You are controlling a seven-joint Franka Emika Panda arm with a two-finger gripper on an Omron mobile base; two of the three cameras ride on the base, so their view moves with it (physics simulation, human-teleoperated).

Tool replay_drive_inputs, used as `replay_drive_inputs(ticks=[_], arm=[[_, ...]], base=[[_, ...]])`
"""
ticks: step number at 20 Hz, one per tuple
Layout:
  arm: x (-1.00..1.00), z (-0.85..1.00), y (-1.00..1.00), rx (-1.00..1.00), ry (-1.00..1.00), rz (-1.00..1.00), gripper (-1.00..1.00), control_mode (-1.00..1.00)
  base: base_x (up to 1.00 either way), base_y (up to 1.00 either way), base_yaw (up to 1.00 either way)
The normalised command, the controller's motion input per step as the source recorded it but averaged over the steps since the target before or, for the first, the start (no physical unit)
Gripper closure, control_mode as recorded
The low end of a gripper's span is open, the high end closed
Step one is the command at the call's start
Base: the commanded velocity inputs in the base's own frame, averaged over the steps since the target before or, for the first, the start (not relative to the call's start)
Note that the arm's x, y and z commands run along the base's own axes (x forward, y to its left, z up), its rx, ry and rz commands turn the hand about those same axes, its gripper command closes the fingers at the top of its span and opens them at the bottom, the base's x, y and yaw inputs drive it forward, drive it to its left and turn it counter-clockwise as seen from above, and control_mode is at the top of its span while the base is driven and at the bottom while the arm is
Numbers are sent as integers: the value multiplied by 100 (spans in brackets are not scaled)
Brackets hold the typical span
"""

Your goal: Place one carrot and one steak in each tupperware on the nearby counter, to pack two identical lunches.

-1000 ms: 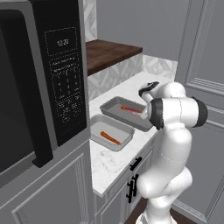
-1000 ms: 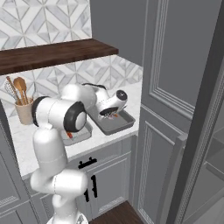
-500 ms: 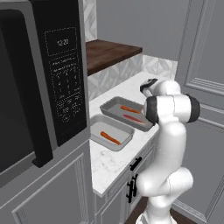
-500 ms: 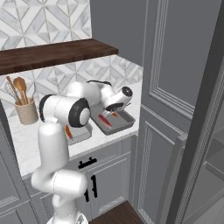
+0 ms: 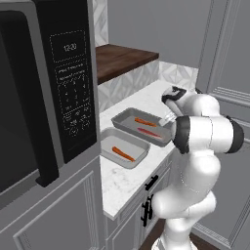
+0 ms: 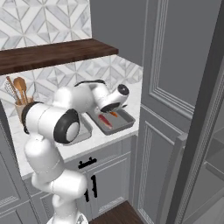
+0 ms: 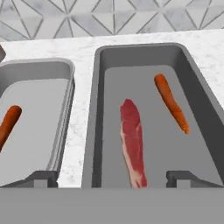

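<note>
Claw: the claw (image 7: pixel 109 177) has just sprung wide, tips apart at the bottom of the hand view, nothing between them, hanging over the right-hand tupperware.
Just changed: a second ago the jaws were pinched close over that tray; now they stand open and the steak (image 7: pixel 132 141) lies flat on the tray floor, bottom centre of the hand view. That reads as a release!
Right-hand tupperware (image 7: pixel 199 105): holds the steak and a carrot (image 7: pixel 171 102), side by side, apart from each other. One lunch looks packed.
Left-hand tupperware (image 7: pixel 65 109): one carrot (image 7: pixel 8 124) at the left edge of the hand view, no meat seen in it.
Worktop (image 5: pixel 122 183): both trays sit next to each other at centre of the left base view, on the white stone.
Task meaning: by my judgement roughly three of four items are in; a second steak is still needed for the left-hand tray.
</note>
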Motion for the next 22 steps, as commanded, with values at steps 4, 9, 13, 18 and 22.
replay_drive_inputs(ticks=[4, 9, 13, 18, 22], arm=[[-82, 44, 83, -1, 6, 0, -100, -100], [-98, 59, 34, 0, 3, -4, -100, -100], [-100, 92, 0, 0, 7, -4, -100, -100], [-100, 88, 0, 0, 7, -15, -100, -100], [-100, 28, 2, -10, 2, -18, -100, -100]], base=[[0, 0, 0], [0, 0, 0], [0, 0, 0], [0, 0, 0], [0, 0, 0]])
